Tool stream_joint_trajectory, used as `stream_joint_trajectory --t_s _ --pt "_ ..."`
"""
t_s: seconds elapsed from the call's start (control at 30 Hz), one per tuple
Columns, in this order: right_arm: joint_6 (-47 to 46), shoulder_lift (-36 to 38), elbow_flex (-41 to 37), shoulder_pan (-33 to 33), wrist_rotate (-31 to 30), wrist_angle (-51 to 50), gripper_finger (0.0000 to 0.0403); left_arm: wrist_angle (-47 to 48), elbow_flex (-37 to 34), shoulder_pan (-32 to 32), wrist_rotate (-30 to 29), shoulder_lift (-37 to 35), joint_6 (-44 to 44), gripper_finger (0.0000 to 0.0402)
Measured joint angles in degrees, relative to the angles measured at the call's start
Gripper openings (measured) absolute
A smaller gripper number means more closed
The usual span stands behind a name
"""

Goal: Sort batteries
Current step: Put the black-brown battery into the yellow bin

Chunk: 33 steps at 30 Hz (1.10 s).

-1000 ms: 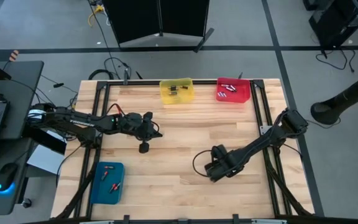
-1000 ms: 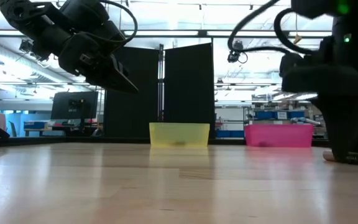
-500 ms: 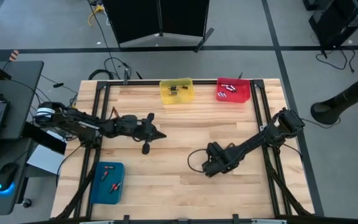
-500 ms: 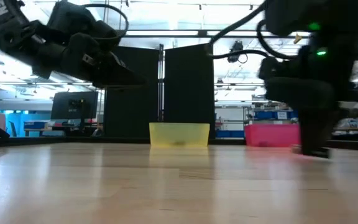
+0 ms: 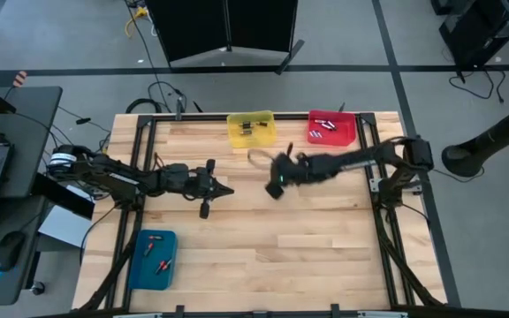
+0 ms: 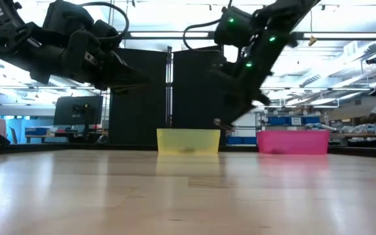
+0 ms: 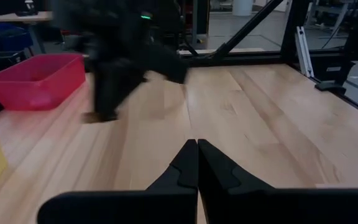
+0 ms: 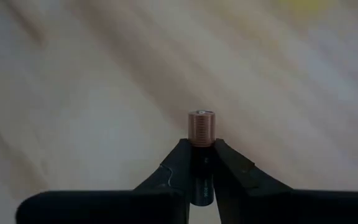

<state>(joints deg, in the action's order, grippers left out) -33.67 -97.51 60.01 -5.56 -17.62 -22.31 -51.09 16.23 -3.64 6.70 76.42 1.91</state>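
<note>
- My right gripper [image 8: 201, 152] is clenched on a small cylindrical battery [image 8: 201, 134] with a black body and a copper-coloured end; the cell stands between my two dark fingers [image 8: 166, 174] with its copper end poking out past the tips.
- From above, that right gripper [image 5: 277, 187] hangs over the bare wood of the far half of the table, between the yellow bin and the red bin but nearer to me than both; the arm reaches in from the right edge.
- At table height the same gripper [image 6: 222, 122] is well clear of the tabletop, tilted downward, with the yellow bin just behind it.
- My left gripper [image 7: 197, 149] is closed on nothing, fingertips pressed together; in the overhead view it [image 5: 226, 191] sits over the left-centre of the table, pointing toward the right arm.
- The yellow plastic bin [image 5: 251, 129] and the red plastic bin [image 5: 331, 128] stand side by side at the far edge, each with a few small cells inside.
- The blue plastic bin [image 5: 152, 259] sits at the near left corner of the light wooden table [image 5: 263, 256], also with a few cells in it.
</note>
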Motion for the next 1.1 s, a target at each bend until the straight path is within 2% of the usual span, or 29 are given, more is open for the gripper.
stream_joint_trajectory --t_s 0.13,0.27,0.5,0.83,1.0,1.1 --pt "7.36 0.02 0.1 -6.95 2.71 7.61 0.005 -0.07 0.0 0.0 -0.02 0.0 -0.02 0.0006" --pt "12.93 -0.67 4.51 -12.75 4.62 6.46 0.005 -0.07 0.0 0.0 -0.38 0.0 -0.2 0.0006" --pt "22.0 -5.55 18.32 -19.2 6.29 -1.34 0.005 0.28 0.0 0.0 -1.05 -0.02 -0.73 0.0006" --pt "30.98 -21.07 39.59 -22.38 7.44 -16.7 0.005 0.24 0.0 0.0 -1.61 -0.02 -0.81 0.0006" --pt "32.72 -27.63 46.6 -24.16 7.79 -21.93 0.005 0.31 0.0 0.0 -1.66 -0.04 -0.83 0.0006" --pt "32.99 -30.5 49.04 -25.26 10.03 -23.58 0.005 0.35 0.0 0.0 -1.7 -0.04 -0.95 0.0006"
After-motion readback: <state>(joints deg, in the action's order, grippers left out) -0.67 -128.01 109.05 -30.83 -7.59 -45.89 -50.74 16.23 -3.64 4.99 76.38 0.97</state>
